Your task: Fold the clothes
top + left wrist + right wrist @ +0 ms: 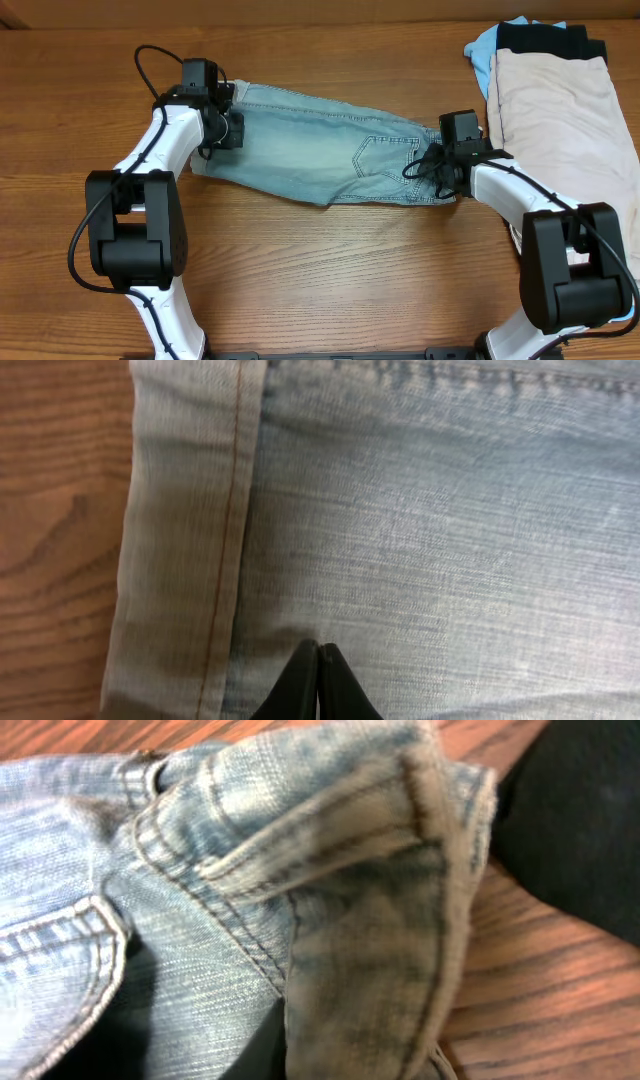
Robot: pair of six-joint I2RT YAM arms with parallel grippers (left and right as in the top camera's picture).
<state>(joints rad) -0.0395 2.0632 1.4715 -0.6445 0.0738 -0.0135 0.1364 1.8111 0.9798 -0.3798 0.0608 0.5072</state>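
The light-wash denim shorts (320, 150) lie folded lengthwise across the middle of the table, cuffed hem to the left and waistband to the right. My left gripper (226, 128) is at the hem end. In the left wrist view its fingertips (318, 652) are shut together and rest on the flat denim (430, 530), just right of the stitched cuff (185, 540). My right gripper (441, 163) is at the waistband end. In the right wrist view the raised waistband flap (370, 960) runs into the jaws, which it mostly hides. A patch pocket (60, 960) shows at the left.
A pile of other garments lies at the back right: a beige one (560, 110) on top, a black one (545, 40) and a sky-blue one (483, 50) under it. The black cloth (580, 830) is close to my right gripper. Bare wood (340, 270) lies in front.
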